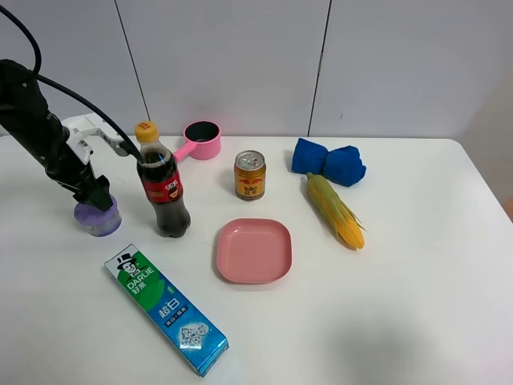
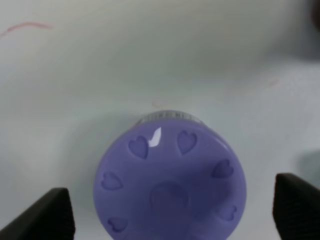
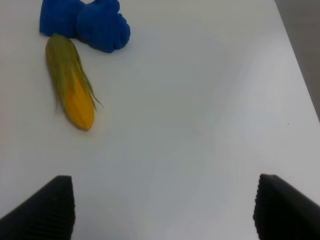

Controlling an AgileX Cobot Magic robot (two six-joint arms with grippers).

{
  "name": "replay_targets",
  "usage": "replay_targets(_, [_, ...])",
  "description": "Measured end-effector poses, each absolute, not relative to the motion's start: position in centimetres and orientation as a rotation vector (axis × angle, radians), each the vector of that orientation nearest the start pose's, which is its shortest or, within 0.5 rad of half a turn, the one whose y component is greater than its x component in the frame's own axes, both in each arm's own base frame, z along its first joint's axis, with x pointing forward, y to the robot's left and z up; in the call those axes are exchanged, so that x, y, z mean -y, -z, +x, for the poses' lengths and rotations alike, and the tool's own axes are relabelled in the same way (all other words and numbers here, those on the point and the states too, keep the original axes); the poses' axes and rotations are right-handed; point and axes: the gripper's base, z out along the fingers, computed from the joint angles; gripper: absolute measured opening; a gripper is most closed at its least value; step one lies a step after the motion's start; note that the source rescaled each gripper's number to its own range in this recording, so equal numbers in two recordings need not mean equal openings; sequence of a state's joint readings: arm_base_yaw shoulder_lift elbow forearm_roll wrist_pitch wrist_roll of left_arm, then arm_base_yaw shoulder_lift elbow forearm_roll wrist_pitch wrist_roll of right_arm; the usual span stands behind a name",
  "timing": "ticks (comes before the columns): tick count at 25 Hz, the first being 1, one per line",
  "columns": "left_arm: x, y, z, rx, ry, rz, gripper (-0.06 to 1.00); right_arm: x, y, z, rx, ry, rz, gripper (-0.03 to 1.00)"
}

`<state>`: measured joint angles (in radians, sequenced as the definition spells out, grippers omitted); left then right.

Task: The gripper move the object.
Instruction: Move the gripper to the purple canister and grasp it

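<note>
Purple container: small, squat, round, lavender plastic. The glossy lid has a ring of pressed-in hearts and a shallow round dimple in the centre. In the left wrist view a printed strip of label shows on its far side, too blurred to read. It stands upright on the white table, far left, near the left edge.

Left gripper is down over the container. From the wrist its black jaws straddle the lid, parted, with a strip of table showing on each side. They hold nothing. Fingertips are matte and ribbed.

Right gripper is wide open with nothing in it, over bare table. It is out of the high view.

Cola bottle: clear plastic, dark drink, yellow cap, red label, upright just right of the container. Toothpaste box: long glossy blue-green carton lying flat, nearer the front edge.

Pink square plate with rounded corners sits mid-table. Behind it are a gold can and a pink saucepan.

Corn cob with a green husk, and a crumpled blue cloth touching its green end.

The front right of the table is bare, with open surface in front of the container.
</note>
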<state>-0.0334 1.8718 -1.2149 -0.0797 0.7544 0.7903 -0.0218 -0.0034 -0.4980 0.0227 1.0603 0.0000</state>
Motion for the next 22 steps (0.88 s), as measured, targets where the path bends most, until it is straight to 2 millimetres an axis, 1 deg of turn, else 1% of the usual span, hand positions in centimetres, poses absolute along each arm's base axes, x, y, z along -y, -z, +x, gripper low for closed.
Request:
replay_targets(3, [1.8,-17.5,36.6,-2.689,-0.032,1.061,0.27,-0.2,-27.7,-0.5,-2.042,-0.014,0.021,1.0])
replay_targets(7, [1.8,-16.4,36.7,-2.729,-0.014,1.037,0.27,-0.2,-27.7,-0.5,-2.042,-0.014,0.021,1.0])
replay_targets(9, [1.8,-16.0,36.8,-2.745,-0.013,1.022,0.3,-0.2,-27.7,-0.5,-2.042,-0.014,0.021,1.0])
replay_targets(10, [1.7,-15.9,36.8,-2.748,-0.02,1.018,0.36,-0.2,-27.7,-0.5,-2.042,-0.014,0.021,1.0])
replay_targets(11, [1.6,-15.9,36.8,-2.749,-0.033,1.01,0.45,-0.2,-27.7,-0.5,-2.042,-0.014,0.021,1.0])
replay_targets(14, [1.3,-15.9,37.0,-2.759,-0.088,0.972,0.81,-0.2,-27.7,-0.5,-2.042,-0.014,0.021,1.0])
replay_targets(15, [1.2,-15.9,37.0,-2.765,-0.109,0.953,0.9,-0.2,-27.7,-0.5,-2.042,-0.014,0.021,1.0])
replay_targets(16, [1.0,-15.9,37.0,-2.774,-0.125,0.935,0.94,-0.2,-27.7,-0.5,-2.042,-0.014,0.021,1.0])
replay_targets(17, [0.9,-16.0,37.0,-2.78,-0.145,0.93,0.96,-0.2,-27.7,-0.5,-2.042,-0.014,0.021,1.0])
replay_targets(22, [0.7,-15.9,36.8,-2.816,-0.163,0.927,0.99,-0.2,-27.7,-0.5,-2.042,-0.014,0.021,1.0])
